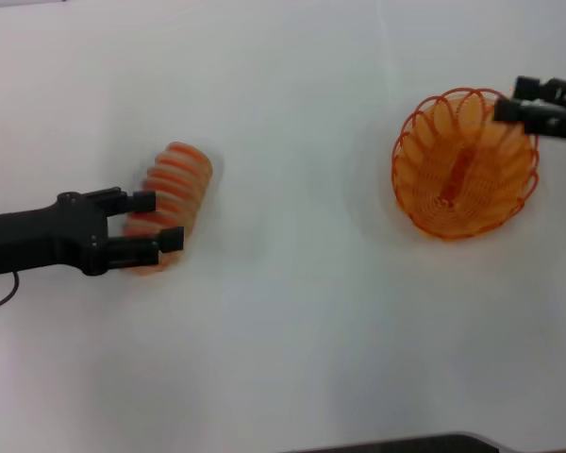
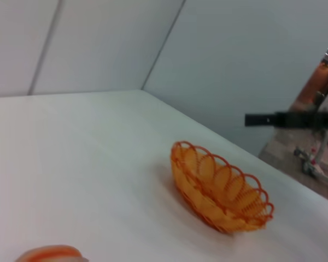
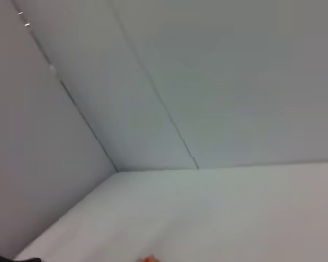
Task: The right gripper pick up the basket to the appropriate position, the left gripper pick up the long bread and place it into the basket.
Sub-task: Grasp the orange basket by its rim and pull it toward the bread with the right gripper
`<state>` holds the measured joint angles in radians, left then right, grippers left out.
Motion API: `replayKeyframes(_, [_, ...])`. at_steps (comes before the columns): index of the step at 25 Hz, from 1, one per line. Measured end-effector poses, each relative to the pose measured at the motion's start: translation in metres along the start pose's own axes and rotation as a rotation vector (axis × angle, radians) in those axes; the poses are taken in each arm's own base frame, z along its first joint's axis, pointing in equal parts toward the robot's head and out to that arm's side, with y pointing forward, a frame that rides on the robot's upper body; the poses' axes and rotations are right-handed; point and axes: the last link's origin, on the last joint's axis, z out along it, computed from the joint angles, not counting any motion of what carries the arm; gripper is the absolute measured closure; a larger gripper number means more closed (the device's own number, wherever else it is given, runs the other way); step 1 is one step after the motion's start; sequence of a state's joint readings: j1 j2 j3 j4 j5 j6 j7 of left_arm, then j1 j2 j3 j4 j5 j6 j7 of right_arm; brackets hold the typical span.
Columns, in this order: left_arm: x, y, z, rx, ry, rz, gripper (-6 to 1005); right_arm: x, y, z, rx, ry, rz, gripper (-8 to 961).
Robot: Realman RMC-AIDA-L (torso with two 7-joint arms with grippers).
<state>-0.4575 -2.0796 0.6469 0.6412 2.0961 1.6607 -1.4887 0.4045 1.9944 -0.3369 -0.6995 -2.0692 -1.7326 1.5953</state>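
While the white surface (image 1: 292, 340) carries both objects well apart, the basket (image 1: 464, 165) sits upright toward the robot's right, and the left wrist view shows it resting flat on the surface. Left gripper (image 1: 157, 221) reaches in from the left side, jaws open above the near half of the long bread (image 1: 174, 189), which lies on the surface, not lifted. Right gripper (image 1: 538, 109) is at the basket's far right rim; its jaws are open.
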Motion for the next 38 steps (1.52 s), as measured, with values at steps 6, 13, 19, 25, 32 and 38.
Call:
replayKeyframes(6, [-0.003, 0.002, 0.002, -0.015, -0.033, 0.019, 171, -0.031, -0.004, -0.013, 0.013, 0.107, 0.094, 42])
replayKeyframes(13, [-0.005, 0.002, 0.004, -0.025, -0.057, 0.026, 171, -0.054, -0.015, -0.012, 0.129, 0.335, 0.083, 42])
replayKeyframes(19, [-0.006, 0.003, 0.007, -0.031, -0.074, 0.024, 171, -0.064, -0.025, 0.004, 0.214, 0.504, -0.012, 43])
replayKeyframes(25, [-0.006, 0.003, 0.008, -0.027, -0.075, 0.022, 172, -0.073, -0.029, 0.020, 0.257, 0.590, -0.101, 44])
replayKeyframes(32, [-0.008, 0.003, 0.008, -0.025, -0.074, 0.017, 172, -0.080, -0.034, 0.032, 0.302, 0.652, -0.179, 44])
replayKeyframes(38, [-0.009, 0.003, 0.009, -0.024, -0.073, 0.016, 172, -0.082, -0.039, 0.040, 0.333, 0.655, -0.236, 45])
